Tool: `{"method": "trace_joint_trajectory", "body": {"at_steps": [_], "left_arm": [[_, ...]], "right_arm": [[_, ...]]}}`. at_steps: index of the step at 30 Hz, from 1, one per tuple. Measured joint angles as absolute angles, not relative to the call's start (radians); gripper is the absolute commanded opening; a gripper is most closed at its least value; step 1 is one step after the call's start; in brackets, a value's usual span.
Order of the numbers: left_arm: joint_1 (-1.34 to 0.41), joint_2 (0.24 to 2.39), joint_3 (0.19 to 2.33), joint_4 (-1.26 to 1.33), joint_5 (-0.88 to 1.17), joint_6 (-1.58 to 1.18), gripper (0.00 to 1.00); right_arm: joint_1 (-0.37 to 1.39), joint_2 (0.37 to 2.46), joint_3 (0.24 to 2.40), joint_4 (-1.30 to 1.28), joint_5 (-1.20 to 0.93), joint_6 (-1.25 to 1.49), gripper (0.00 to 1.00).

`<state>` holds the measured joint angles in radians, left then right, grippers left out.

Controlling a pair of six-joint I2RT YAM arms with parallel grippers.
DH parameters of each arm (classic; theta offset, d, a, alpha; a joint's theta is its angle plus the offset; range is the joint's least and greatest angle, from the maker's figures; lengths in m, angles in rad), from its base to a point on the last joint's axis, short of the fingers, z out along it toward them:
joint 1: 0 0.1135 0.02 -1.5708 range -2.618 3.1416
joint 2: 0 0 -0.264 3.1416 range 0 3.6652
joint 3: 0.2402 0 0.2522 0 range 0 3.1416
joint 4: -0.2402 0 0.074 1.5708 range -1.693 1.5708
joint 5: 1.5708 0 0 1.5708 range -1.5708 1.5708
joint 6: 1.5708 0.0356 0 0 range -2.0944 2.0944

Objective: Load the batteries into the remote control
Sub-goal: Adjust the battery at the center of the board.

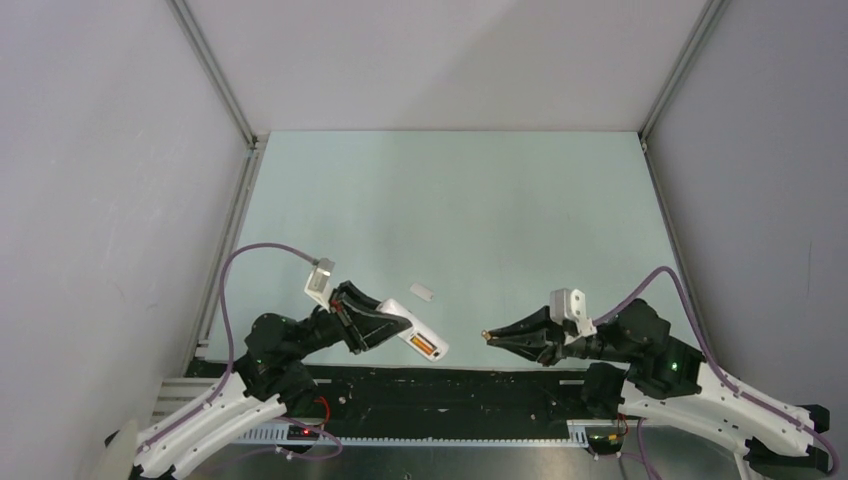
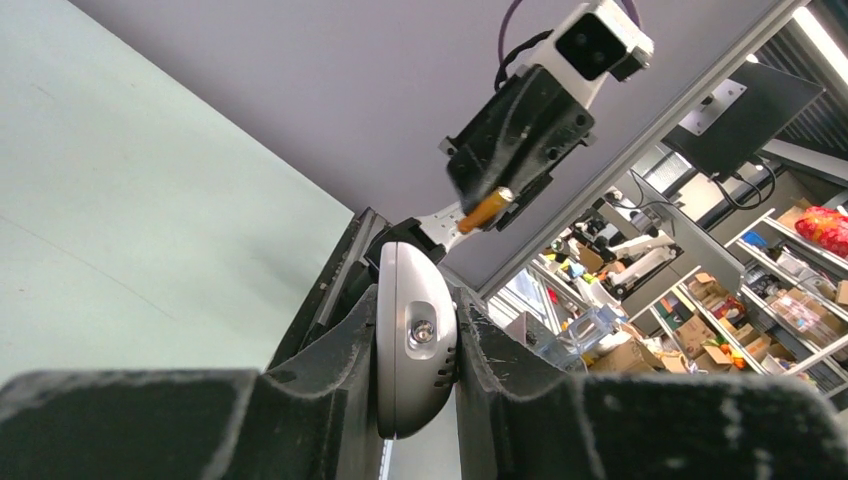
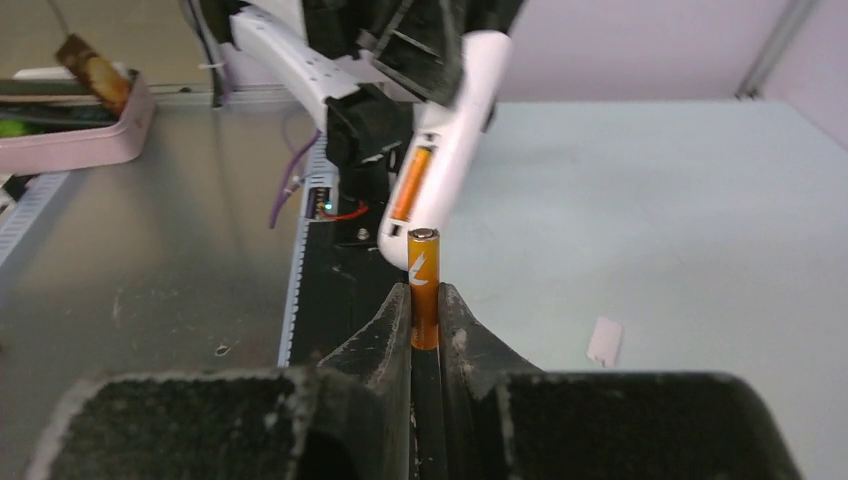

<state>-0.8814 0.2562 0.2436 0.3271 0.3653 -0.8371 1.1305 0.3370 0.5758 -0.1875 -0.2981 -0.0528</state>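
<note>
Battery (image 3: 424, 285), a thin orange-copper cylinder clamped in the right gripper (image 1: 497, 338), stands with its long axis upright, across from the slim white plastic remote control (image 1: 425, 343) held by the left gripper (image 1: 372, 326).

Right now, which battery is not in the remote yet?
Find the pale green table, then the right gripper near its front edge. The loose battery stands pinched between its fingers. The second battery already lies inside the white remote.
</note>
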Motion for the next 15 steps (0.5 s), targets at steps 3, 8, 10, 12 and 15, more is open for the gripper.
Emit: {"method": "trace_joint_trajectory", "body": {"at_steps": [3,8,10,12,15], "left_arm": [[-0.881,0.265,0.244,0.327,0.358,-0.837,0.00],[-0.881,0.266,0.244,0.327,0.344,-0.838,0.00],[-0.881,0.266,0.244,0.327,0.344,-0.838,0.00],[-0.881,0.266,0.244,0.327,0.344,-0.838,0.00],[-0.881,0.266,0.244,0.327,0.344,-0.838,0.00]], "right_arm": [[1.131,0.315,0.576,-0.179,-0.380,-0.083,0.00],[1.131,0.292,0.576,-0.165,-0.490,-0.111,0.00],[1.131,0.289,0.576,-0.155,-0.523,-0.115,0.00],[1.131,0.289,0.576,-0.146,-0.546,-0.117,0.00],[1.131,0.289,0.576,-0.136,-0.572,-0.117,0.00]]}}
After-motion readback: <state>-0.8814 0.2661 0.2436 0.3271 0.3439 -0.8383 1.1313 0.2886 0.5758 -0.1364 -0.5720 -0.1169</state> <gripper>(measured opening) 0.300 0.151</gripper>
